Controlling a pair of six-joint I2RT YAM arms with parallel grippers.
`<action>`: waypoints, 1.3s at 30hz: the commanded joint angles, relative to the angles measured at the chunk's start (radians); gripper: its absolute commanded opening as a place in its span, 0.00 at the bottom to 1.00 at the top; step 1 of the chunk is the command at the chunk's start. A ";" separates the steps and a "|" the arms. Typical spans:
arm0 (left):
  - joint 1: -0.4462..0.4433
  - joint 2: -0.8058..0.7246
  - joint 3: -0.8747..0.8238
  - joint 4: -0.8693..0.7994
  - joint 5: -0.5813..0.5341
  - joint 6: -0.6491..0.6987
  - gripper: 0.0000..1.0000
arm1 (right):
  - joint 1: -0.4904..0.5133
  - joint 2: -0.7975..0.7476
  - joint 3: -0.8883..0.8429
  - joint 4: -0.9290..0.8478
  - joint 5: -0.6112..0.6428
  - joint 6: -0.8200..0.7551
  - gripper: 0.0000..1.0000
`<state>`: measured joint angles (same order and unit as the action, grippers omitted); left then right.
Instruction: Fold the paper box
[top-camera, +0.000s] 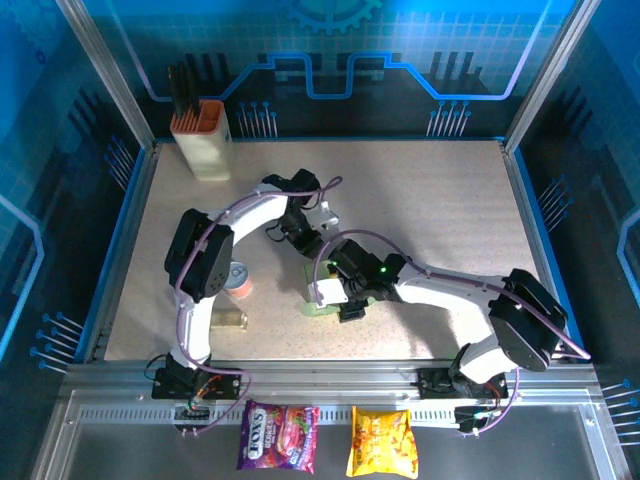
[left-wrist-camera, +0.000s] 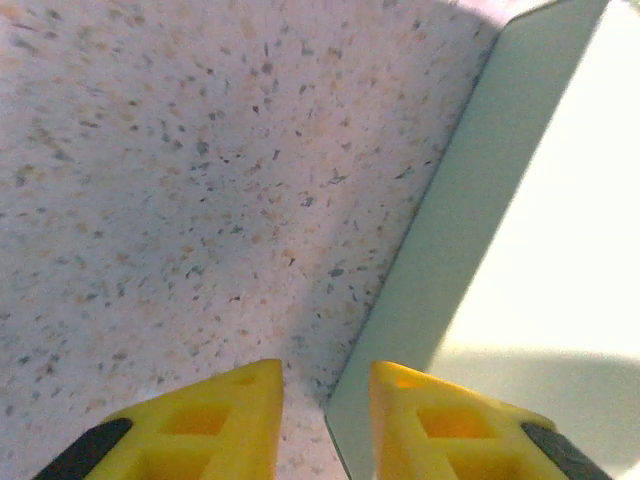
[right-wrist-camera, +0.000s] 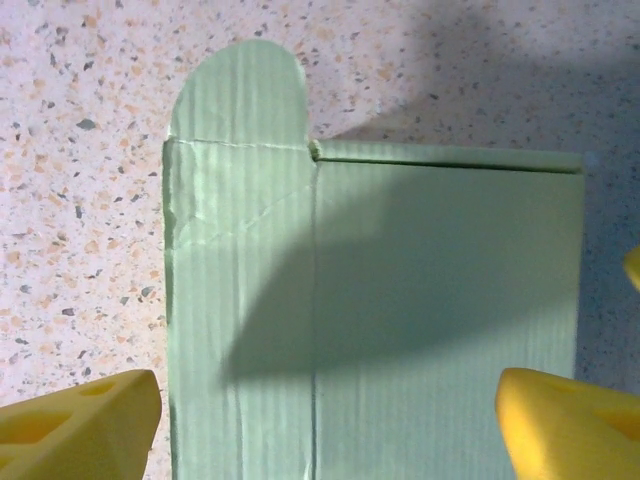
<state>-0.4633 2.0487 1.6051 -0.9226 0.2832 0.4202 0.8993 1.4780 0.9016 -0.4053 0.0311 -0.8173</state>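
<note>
Paper box (right-wrist-camera: 400, 300); black sticks (top-camera: 185, 90) in holder (top-camera: 205, 150)

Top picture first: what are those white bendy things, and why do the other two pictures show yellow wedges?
They are two robot arms bolted at the table's near edge, seen from a camera overhead: the left arm and the right arm. The other pictures come from small cameras on their wrists, and the yellow wedges are each gripper's two fingers. The left gripper stands parted at an edge of the paper box, pale green cardboard lying on the speckled table. The right gripper stands wide open astride it. Neither visibly grips anything. A cream holder stands at the back.
</note>
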 joint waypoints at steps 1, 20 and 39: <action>0.017 -0.070 -0.006 -0.054 0.123 0.006 0.37 | -0.035 -0.043 0.001 -0.031 -0.076 0.055 0.88; 0.008 0.060 0.015 -0.142 0.072 0.047 0.37 | -0.092 -0.024 0.028 -0.064 -0.098 0.058 0.87; 0.008 0.071 0.012 -0.107 0.001 0.046 0.06 | -0.073 0.009 0.031 -0.061 -0.118 0.047 0.89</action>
<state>-0.4500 2.0998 1.6138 -1.0393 0.3527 0.4515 0.8177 1.4689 0.9054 -0.4507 -0.0647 -0.7670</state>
